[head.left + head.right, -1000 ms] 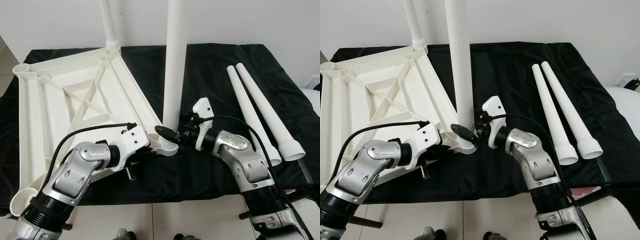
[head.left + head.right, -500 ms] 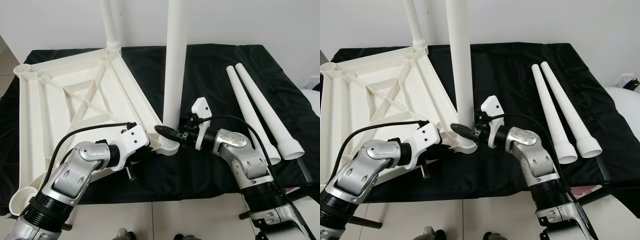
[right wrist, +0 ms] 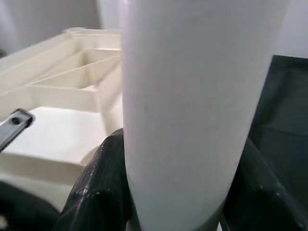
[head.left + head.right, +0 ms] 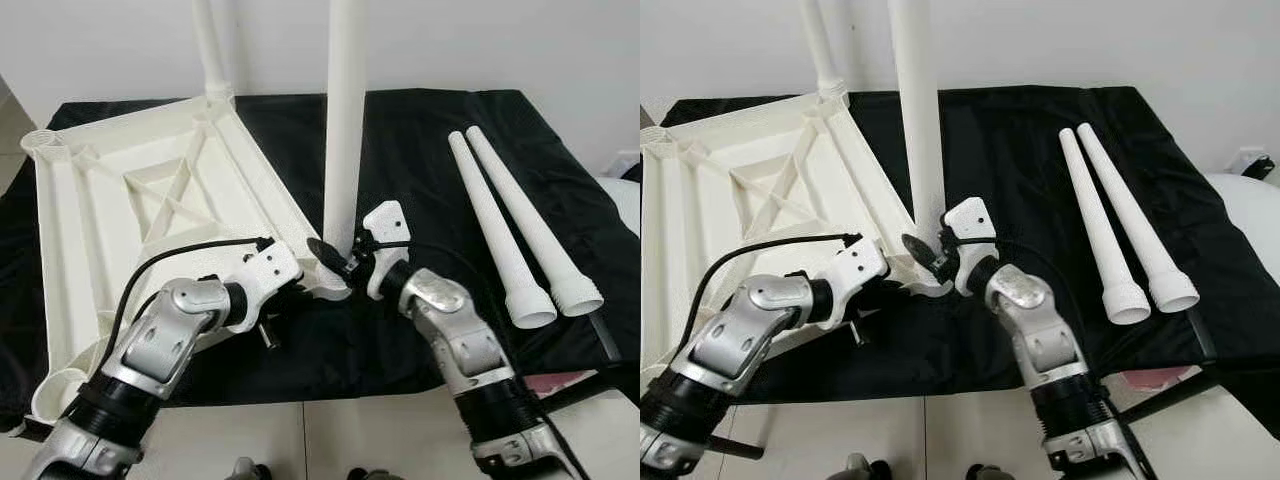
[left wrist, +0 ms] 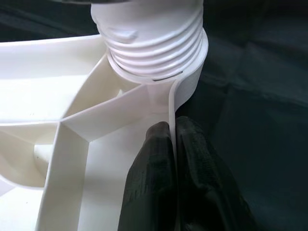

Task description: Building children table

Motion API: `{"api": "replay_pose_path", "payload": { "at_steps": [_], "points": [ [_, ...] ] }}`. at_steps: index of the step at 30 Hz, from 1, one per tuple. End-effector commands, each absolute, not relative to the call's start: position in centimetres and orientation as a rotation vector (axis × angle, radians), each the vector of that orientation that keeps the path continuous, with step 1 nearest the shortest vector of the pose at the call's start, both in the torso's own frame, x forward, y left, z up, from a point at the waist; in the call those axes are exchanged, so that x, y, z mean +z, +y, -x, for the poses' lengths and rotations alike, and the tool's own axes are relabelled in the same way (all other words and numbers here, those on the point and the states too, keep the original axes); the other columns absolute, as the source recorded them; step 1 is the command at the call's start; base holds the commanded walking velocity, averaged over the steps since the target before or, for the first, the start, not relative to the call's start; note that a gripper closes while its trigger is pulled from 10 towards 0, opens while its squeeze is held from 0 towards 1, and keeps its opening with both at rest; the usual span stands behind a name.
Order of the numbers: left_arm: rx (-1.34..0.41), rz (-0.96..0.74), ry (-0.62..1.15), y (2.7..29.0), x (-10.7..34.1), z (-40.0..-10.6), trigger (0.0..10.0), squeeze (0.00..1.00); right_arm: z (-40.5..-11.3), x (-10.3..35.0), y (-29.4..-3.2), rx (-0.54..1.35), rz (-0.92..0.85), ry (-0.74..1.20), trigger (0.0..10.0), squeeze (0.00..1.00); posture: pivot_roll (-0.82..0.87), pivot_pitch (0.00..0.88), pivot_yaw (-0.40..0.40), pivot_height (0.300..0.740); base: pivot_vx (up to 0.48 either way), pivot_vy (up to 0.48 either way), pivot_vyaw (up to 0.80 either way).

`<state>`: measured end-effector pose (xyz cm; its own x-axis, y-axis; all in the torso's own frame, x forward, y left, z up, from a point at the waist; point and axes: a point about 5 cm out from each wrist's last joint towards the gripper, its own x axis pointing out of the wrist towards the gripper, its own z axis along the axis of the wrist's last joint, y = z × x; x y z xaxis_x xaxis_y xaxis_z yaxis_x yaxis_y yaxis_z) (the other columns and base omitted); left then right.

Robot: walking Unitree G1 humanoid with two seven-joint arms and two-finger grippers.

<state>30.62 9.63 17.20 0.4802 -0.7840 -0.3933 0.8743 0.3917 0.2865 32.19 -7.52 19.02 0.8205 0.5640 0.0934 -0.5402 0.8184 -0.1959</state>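
The white table top [image 4: 150, 190] lies upside down on the black cloth, ribs up. One white leg [image 4: 340, 120] stands upright in its near corner socket [image 5: 154, 53]. A second leg [image 4: 208, 50] stands in the far corner. My right gripper [image 4: 335, 255] is shut around the base of the near leg [image 3: 183, 110], a black finger on each side. My left gripper [image 5: 174, 163] pinches the table top's rim just beside that socket. Two loose legs [image 4: 520, 225] lie side by side on the cloth at the right.
The black cloth [image 4: 420, 140] covers the work surface to its front edge. Pale floor tiles [image 4: 330, 440] show below it. Empty sockets sit at the table top's left corners [image 4: 40, 140]. A white rounded object [image 4: 1250, 200] lies at the far right.
The table top and the near leg have turned and shifted slightly left and away. Both grippers kept their holds and moved with them.
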Motion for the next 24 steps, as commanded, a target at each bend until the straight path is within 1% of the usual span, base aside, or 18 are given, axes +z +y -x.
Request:
{"api": "replay_pose_path", "payload": {
  "at_steps": [1, 2, 3, 4, 6, 7, 8, 9, 10, 12, 15, 18, 23, 24],
  "points": [
    [-1.163, -0.5, 0.046, 7.3, 20.0, -30.1, 10.0, 0.0, -32.6, 15.6, -8.8, 0.417, 0.245, 0.004, 0.0, 0.0, 0.0, 0.169, 0.034, 0.74, 0.0, 0.0, 0.0],
    [-1.16, -0.503, 0.058, 7.2, 19.8, -30.3, 10.0, 0.0, -32.5, 15.3, -8.8, 0.372, 0.239, 0.018, 0.0, 0.0, 0.0, 0.169, 0.034, 0.74, 0.0, 0.0, 0.0],
    [-1.16, -0.503, 0.058, 7.2, 19.8, -30.3, 10.0, 0.0, -32.5, 15.3, -8.8, 0.372, 0.239, 0.018, 0.0, 0.0, 0.0, 0.169, 0.034, 0.74, 0.0, 0.0, 0.0],
    [-1.156, -0.514, 0.075, 7.0, 19.3, -30.5, 10.0, 0.0, -32.5, 14.7, -9.0, 0.304, 0.232, 0.046, 0.0, 0.0, 0.0, 0.169, 0.034, 0.74, 0.0, 0.0, 0.0],
    [-1.156, -0.514, 0.075, 7.0, 19.3, -30.5, 10.0, 0.0, -32.5, 14.7, -9.0, 0.304, 0.232, 0.046, 0.0, 0.0, 0.0, 0.169, 0.034, 0.74, 0.0, 0.0, 0.0],
    [-1.149, -0.515, 0.092, 6.8, 18.9, -30.8, 10.0, 0.0, -32.4, 14.0, -9.2, 0.219, 0.224, 0.075, 0.0, 0.0, 0.0, 0.168, 0.034, 0.74, 0.0, 0.0, 0.0],
    [-1.149, -0.515, 0.092, 6.8, 18.9, -30.8, 10.0, 0.0, -32.4, 14.0, -9.2, 0.219, 0.224, 0.075, 0.0, 0.0, 0.0, 0.168, 0.034, 0.74, 0.0, 0.0, 0.0],
    [-1.117, -0.507, 0.11, 6.4, 18.6, -31.4, 10.0, 0.0, -32.2, 13.4, -9.2, 0.115, 0.212, 0.099, 0.0, 0.0, 0.0, 0.166, 0.033, 0.74, 0.0, 0.0, 0.0],
    [-1.117, -0.507, 0.11, 6.4, 18.6, -31.4, 10.0, 0.0, -32.2, 13.4, -9.2, 0.115, 0.212, 0.099, 0.0, 0.0, 0.0, 0.166, 0.033, 0.74, 0.0, 0.0, 0.0],
    [-1.034, -0.46, 0.118, 5.3, 18.6, -32.5, 10.0, 0.0, -31.7, 13.3, -8.8, -0.05, 0.183, 0.095, 0.0, 0.0, 0.0, 0.162, 0.032, 0.74, 0.0, 0.0, 0.0],
    [-0.989, -0.448, 0.114, 5.0, 19.0, -33.1, 10.0, 0.0, -32.0, 13.9, -8.5, -0.072, 0.161, 0.069, 0.0, 0.0, 0.0, 0.161, 0.031, 0.74, 0.0, 0.0, 0.0],
    [-0.981, -0.455, 0.114, 4.9, 19.0, -33.3, 10.0, 0.0, -32.3, 14.4, -8.5, -0.089, 0.157, 0.056, 0.0, 0.0, 0.0, 0.158, 0.031, 0.74, 0.0, 0.0, 0.0],
    [-0.998, -0.47, 0.112, 5.2, 18.9, -33.0, 10.0, 0.0, -32.6, 14.9, -8.1, -0.034, 0.124, 0.033, 0.0, 0.0, 0.0, 0.155, 0.028, 0.74, 0.0, 0.0, 0.0],
    [-1.003, -0.474, 0.111, 5.3, 18.8, -32.9, 10.0, 0.0, -32.6, 15.2, -7.7, 0.019, 0.113, 0.012, 10.0, 0.0, 0.0, 0.154, 0.027, 0.74, 0.0, 0.0, 0.0]
  ]
}}
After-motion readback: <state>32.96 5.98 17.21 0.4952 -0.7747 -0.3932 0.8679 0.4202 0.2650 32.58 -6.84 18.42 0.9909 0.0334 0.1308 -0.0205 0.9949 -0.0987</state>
